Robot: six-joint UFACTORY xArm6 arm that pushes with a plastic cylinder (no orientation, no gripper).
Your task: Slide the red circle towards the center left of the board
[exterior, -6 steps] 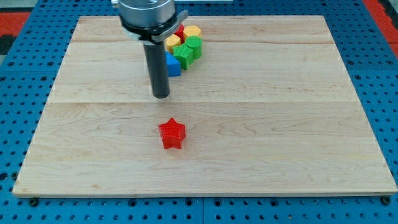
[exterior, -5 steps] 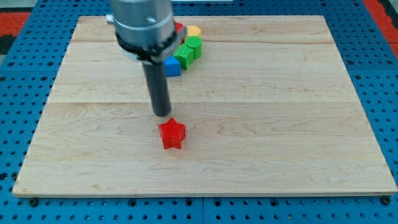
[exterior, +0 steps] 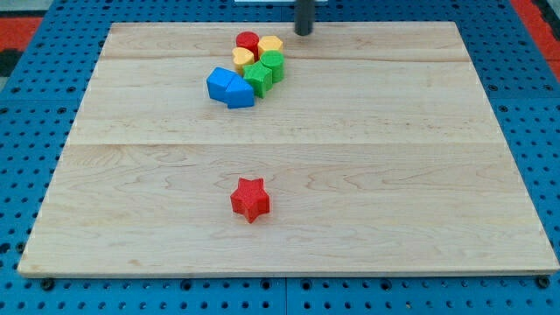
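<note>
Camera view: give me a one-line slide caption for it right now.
My tip sits at the board's top edge, right of the red circle in the block cluster; a red star lies alone below.

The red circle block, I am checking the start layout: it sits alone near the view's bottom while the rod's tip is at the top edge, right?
Not quite. In the camera view the red circle block sits in the cluster at the view's top, just left of my tip; the block alone lower down is the red star block.
</note>
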